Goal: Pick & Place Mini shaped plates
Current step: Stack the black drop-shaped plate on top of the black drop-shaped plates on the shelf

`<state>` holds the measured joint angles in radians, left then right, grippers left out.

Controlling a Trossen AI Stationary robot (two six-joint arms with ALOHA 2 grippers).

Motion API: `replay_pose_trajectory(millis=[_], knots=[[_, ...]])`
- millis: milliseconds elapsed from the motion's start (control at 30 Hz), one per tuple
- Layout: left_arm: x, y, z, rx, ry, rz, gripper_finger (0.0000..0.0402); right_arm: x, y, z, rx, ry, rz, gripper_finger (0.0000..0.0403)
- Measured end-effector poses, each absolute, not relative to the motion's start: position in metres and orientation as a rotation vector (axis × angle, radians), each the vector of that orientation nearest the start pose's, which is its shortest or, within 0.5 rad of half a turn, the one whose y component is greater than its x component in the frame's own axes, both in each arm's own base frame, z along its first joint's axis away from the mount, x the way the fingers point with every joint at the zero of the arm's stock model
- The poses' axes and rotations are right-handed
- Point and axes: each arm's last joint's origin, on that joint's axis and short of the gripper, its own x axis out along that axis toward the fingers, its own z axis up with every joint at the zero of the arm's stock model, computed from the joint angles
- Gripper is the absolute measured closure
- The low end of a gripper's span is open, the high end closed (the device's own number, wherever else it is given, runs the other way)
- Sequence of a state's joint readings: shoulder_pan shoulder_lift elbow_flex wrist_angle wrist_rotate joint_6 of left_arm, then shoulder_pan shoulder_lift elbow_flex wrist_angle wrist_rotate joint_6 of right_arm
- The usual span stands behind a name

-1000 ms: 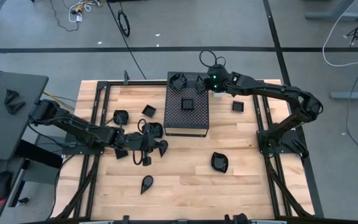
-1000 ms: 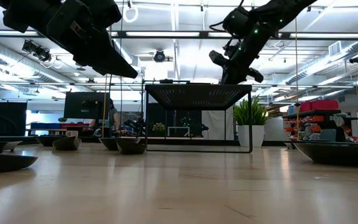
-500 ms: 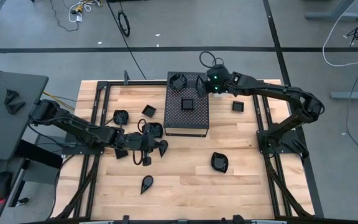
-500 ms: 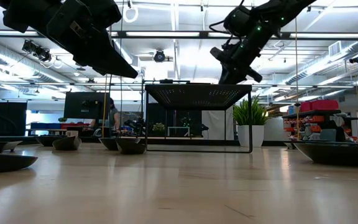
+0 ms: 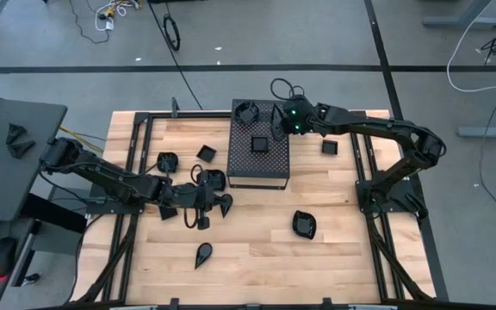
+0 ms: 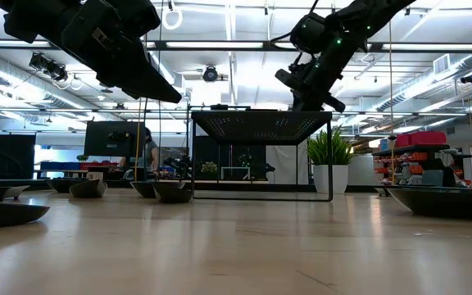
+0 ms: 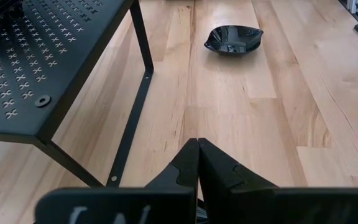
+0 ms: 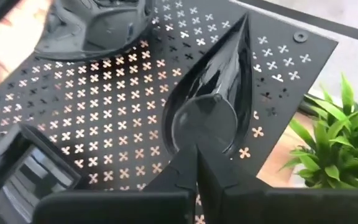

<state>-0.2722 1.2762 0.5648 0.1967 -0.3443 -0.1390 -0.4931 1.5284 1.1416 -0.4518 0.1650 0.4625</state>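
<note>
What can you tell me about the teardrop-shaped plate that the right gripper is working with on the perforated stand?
The teardrop plate is glossy black and shallow, with a round flat patch in its wide end and a long pointed tip. It lies on the black perforated stand, near a corner. The right gripper, fingers shut, is at its wide rim; whether the rim is pinched cannot be told.

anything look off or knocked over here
Nothing stands out. The black dishes on the wooden table lie apart and upright, like the one at the near right. Three more rest flat on the perforated box, including a teardrop plate under the right gripper. The left gripper hangs shut, empty.
</note>
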Motion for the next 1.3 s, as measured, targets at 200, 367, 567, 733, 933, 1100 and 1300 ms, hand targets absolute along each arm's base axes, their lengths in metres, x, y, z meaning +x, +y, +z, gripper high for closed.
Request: replay_pose_trajectory(millis=[200,367,567,733,933,1100,1300], knots=[[0.244,-0.058,0.195,0.02,0.484,0.104,0.039,0.283,-0.158,0.257,0.558,0.69,-0.808,0.04],[0.244,-0.058,0.195,0.02,0.484,0.105,0.039,0.285,-0.159,0.255,0.535,0.697,-0.798,0.0395],[0.244,-0.058,0.195,0.02,0.484,0.104,0.039,0.283,-0.15,0.266,0.478,0.679,-0.756,0.0398],[0.244,-0.058,0.195,0.02,0.484,0.104,0.039,0.282,-0.144,0.269,0.511,0.676,-0.765,0.0399],[0.244,-0.058,0.195,0.013,0.483,0.106,0.039,0.281,-0.145,0.265,0.506,0.694,-0.823,0.04],[0.244,-0.058,0.195,0.013,0.483,0.106,0.039,0.281,-0.145,0.265,0.515,0.692,-0.823,0.0401],[0.244,-0.058,0.195,0.014,0.483,0.106,0.039,0.283,-0.146,0.26,0.518,0.715,-0.821,0.0401]])
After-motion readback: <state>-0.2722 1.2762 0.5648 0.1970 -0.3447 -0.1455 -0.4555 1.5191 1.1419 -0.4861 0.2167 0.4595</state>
